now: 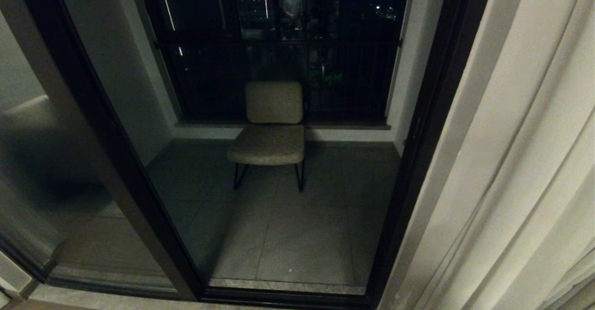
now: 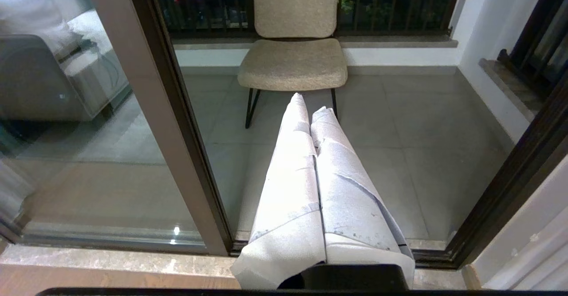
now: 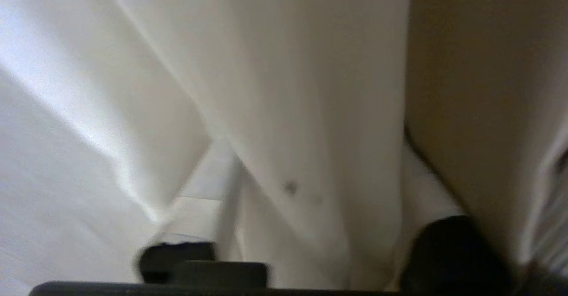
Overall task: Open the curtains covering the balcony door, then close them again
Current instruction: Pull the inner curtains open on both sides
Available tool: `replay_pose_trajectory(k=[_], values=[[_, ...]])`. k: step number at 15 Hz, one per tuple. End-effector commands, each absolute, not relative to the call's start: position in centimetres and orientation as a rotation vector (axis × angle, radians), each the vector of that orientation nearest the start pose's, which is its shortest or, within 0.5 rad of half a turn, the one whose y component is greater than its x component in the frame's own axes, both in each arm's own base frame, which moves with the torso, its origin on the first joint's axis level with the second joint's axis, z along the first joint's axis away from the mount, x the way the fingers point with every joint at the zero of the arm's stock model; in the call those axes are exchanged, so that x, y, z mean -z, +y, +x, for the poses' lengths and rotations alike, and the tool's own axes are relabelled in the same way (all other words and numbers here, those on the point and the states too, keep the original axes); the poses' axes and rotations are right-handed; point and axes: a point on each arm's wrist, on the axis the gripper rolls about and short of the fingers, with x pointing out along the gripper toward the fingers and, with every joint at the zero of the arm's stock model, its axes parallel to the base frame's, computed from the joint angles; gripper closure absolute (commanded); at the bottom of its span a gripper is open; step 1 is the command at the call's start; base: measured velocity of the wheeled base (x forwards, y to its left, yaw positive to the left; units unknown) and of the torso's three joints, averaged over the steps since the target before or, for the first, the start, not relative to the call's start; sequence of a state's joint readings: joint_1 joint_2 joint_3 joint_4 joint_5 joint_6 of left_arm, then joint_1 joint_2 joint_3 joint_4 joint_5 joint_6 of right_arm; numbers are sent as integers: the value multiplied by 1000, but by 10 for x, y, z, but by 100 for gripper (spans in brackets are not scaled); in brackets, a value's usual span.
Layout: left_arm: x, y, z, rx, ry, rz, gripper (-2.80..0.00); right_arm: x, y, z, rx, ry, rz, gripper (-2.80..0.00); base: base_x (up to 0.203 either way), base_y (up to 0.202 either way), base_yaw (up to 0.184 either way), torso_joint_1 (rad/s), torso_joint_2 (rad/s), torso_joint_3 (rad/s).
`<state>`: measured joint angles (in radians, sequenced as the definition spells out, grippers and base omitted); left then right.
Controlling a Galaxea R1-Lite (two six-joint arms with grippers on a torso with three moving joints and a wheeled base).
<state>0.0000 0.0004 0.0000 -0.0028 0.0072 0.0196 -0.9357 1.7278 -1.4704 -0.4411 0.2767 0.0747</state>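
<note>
My left gripper [image 2: 316, 123] hangs parked, its two wrapped fingers [image 2: 297, 176] pressed together on nothing, their tips aimed through the balcony door [image 1: 279, 184] at the chair [image 2: 293, 43] well beyond them. The glass stands uncovered.

The curtains [image 1: 520, 161] are gathered at the door's right side, and my right gripper [image 3: 310, 225] is buried in them. Its fingers [image 3: 186, 225] stand apart with a fold of cloth running between them; whether either pad presses on that fold I cannot tell, so I count nothing as held.

I judge this cloth light and very soft: it will buckle rather than push, and a single layer could slide out of the pads. I would pinch a gathered pleat near the hemmed leading edge, several layers thick, and drag slowly so the top glides along instead of snagging.
</note>
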Motion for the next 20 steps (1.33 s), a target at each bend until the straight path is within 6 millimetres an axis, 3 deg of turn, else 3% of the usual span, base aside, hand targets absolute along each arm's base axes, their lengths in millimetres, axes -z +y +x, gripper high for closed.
replay_pose_trajectory(k=[1,6,12,16,19,20], values=[[-76,0,-23,-8,-3,20,0,-348,-246,190,605,-180,-42,-280,0,0,0,0,0,0],[-76,0,-23,-8,-5,20,0,-323,-197,159,463,-70,13,-280,0,0,0,0,0,0],[-76,0,-23,-8,-3,20,0,-262,-129,121,305,106,15,-280,0,0,0,0,0,0],[-76,0,-23,-8,-3,20,0,-220,-86,106,179,178,-8,-280,0,0,0,0,0,0],[-76,0,-23,-8,-3,20,0,-192,-66,101,140,249,-28,-280,0,0,0,0,0,0],[-76,0,-23,-8,-3,20,0,-184,-62,101,160,279,-42,0,0,0,0,0,0,0]])
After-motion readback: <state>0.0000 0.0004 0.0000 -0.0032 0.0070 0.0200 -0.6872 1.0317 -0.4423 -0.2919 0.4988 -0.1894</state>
